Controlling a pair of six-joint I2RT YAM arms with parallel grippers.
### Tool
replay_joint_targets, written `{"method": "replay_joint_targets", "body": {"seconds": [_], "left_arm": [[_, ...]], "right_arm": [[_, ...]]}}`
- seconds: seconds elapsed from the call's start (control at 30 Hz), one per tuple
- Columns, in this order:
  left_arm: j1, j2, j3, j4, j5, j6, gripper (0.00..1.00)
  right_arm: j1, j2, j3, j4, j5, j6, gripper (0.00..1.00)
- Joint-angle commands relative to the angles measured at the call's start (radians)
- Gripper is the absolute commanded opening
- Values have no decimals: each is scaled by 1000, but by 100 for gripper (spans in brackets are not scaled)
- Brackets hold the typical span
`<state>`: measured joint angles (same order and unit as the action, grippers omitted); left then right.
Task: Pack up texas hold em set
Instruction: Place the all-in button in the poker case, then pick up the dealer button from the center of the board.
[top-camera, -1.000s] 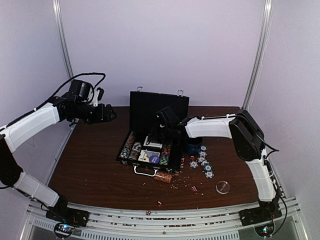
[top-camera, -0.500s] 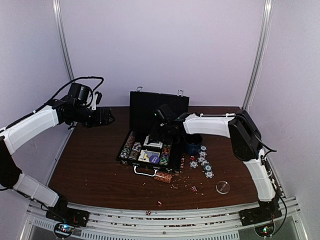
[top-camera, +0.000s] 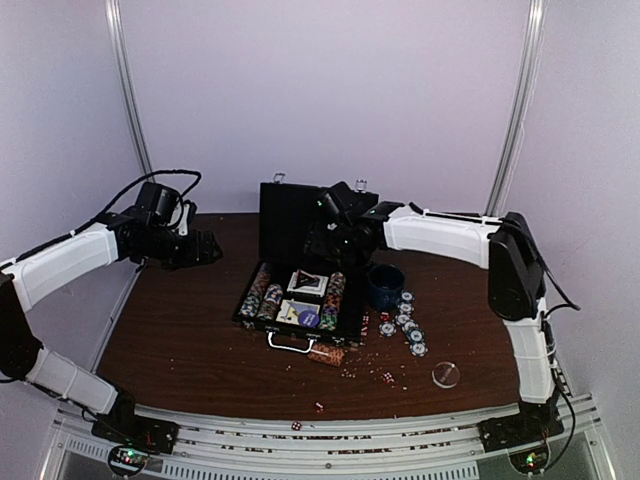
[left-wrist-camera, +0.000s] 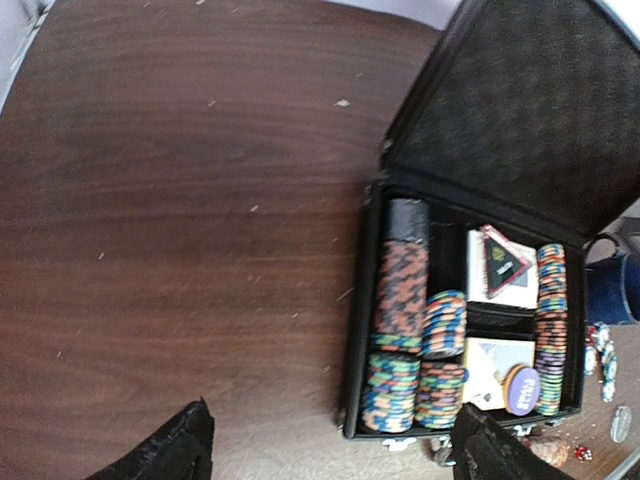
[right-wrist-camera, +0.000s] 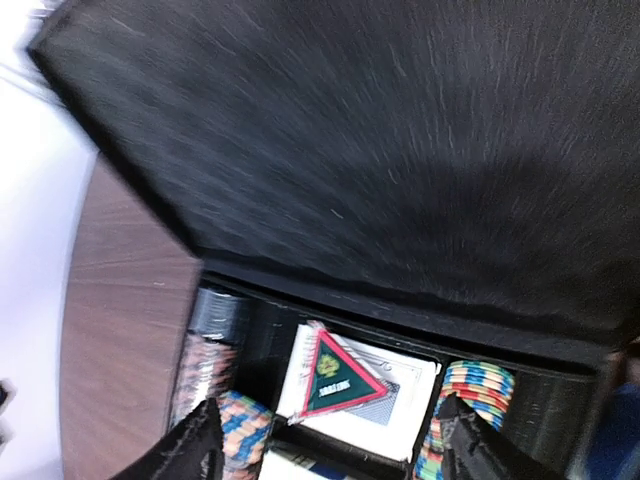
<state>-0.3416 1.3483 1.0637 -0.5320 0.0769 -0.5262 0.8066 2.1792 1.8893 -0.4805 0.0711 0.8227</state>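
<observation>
Right gripper (right-wrist-camera: 333, 448) has lifted from the briefcase (top-camera: 285, 220) (jaws now spread), empty.

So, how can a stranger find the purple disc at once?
Look in the open black case at the middle of the table. Near its handle side, the disc lies on a pale card deck. It is solid purple, while the chips beside it are striped in many colours.

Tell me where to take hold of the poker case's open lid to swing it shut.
Grip the lid by its free top edge, between the two silver latches, coming down from above with one finger in front and one behind. It stands almost upright, hinged along the bottom, so that thin edge is exposed and probably gives the best leverage.
</observation>
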Motion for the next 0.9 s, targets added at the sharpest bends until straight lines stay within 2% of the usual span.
{"method": "replay_joint_targets", "body": {"seconds": [0.0,0.2,0.33,0.47,0.63,0.77,0.87], "left_arm": [[16,-68,-62,44,-39,-46,85],[19,-72,-151,117,-79,-194,86],[19,-74,-180,133,-117,-282,88],[19,-94,-212,168,-141,-300,88],[19,-88,-216,165,-113,-297,88],[19,-70,-221,177,-71,-336,87],[19,-58,-222,190,-42,-339,86]], "right_arm": [[0,-176,-83,-4,42,-176,75],[0,-421,-375,-57,77,-338,78],[-2,-651,-612,-70,110,-346,82],[-6,-809,-826,-109,106,-268,83],[-12,-922,-1033,-199,123,-145,83],[-14,-933,-1089,-321,125,-30,84],[-13,-948,-1142,-340,70,22,87]]}}
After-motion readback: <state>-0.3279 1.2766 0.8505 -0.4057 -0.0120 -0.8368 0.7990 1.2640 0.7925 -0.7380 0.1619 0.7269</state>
